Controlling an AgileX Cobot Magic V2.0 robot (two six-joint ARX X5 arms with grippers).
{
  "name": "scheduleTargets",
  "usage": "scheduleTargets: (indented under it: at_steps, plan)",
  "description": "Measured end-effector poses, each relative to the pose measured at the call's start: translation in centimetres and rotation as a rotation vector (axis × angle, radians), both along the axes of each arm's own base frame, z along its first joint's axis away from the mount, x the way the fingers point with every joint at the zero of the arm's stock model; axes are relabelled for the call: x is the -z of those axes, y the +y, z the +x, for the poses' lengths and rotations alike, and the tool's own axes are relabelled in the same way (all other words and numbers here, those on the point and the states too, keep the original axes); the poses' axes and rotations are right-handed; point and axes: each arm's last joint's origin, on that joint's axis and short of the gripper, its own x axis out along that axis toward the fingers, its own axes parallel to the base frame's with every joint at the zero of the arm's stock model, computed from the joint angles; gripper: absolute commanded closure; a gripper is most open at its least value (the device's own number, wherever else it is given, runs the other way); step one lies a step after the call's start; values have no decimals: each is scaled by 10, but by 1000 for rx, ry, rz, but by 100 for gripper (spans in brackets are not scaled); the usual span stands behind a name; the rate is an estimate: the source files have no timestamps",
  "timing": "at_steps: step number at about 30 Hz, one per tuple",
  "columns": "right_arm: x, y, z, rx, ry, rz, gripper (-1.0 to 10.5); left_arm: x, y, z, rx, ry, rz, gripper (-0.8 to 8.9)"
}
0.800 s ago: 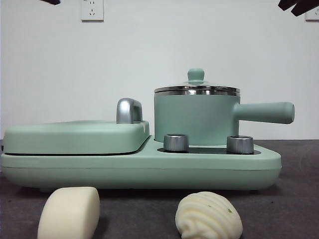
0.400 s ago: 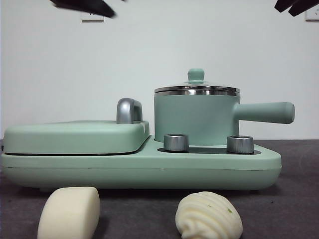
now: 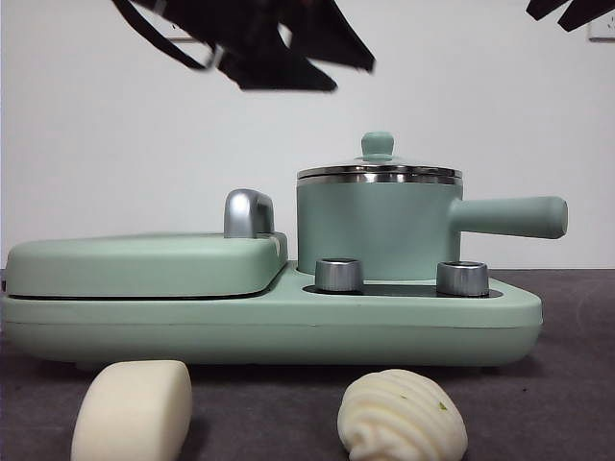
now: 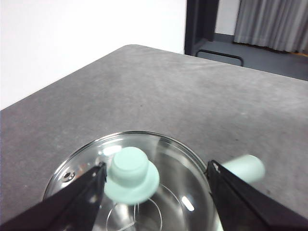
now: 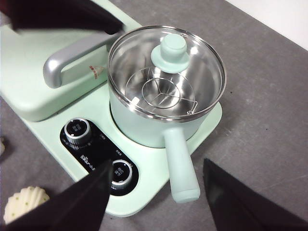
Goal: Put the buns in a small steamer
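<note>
Buns are seen nearest the front camera, both on the grey table [image 3: 577,384] and apart from each other: smooth block bun [image 3: 132,409] to one side, ridged bun [image 3: 402,415] with a green fleck to the other, the latter also caught at the edge of the right wrist view [image 5: 25,203]. Just behind them the mint-green cooker base [image 3: 269,327] is found, with two steel knobs [image 3: 339,274] on its front panel. Flat griddle lid [image 3: 144,264] with a chrome handle [image 3: 248,212] is seated on one half of the base. Steamer [image 3: 380,226] is stood upright on the other half, behind the knobs, its long side handle [image 3: 509,217] pointed away from the griddle. Glass lid [image 5: 166,72] with a green knob [image 3: 378,145] is closed on the steel rim; a wire rack [image 5: 163,96] is visible through the glass. Left gripper [image 4: 154,192] is held above the steamer, jaws open, higher than and to the griddle side of the lid knob [image 4: 131,174], nothing gripped, no contact visible. In the front view it is seen as a dark blurred shape [image 3: 279,43] high up, above and to the griddle side of the steamer. Right gripper [image 5: 154,192] is held high over the handle end of the base, jaws wide apart and empty. White wall [image 3: 115,144] closes the scene at the back.
</note>
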Motion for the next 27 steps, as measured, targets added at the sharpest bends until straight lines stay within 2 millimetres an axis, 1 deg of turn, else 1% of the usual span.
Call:
scheduleTargets:
  at_steps: [3,6,9,11,17,22,24,27]
  plan:
    - [0,0,0,10,7,12,648,6,-14,11,-14,21,-3,474]
    - [0,0,0,13,11,17,648,6,-26,25,-24,21,-7,474]
    - [0,0,0,14,11,18,648,7,-36,39,-32,23,-13,474]
    - [0,0,0,15,11,20,648,10,-41,44,-33,37,-6,474]
    - [-1,0,1,17,-1,29,648,29,-46,52,-35,89,32,474]
    - [-1,0,1,17,0,28,648,35,-47,52,-35,113,51,477]
    - [-1,0,1,17,0,29,648,36,-47,52,-35,124,59,526]
    - [-1,0,1,17,0,29,648,37,-47,52,-35,126,61,669]
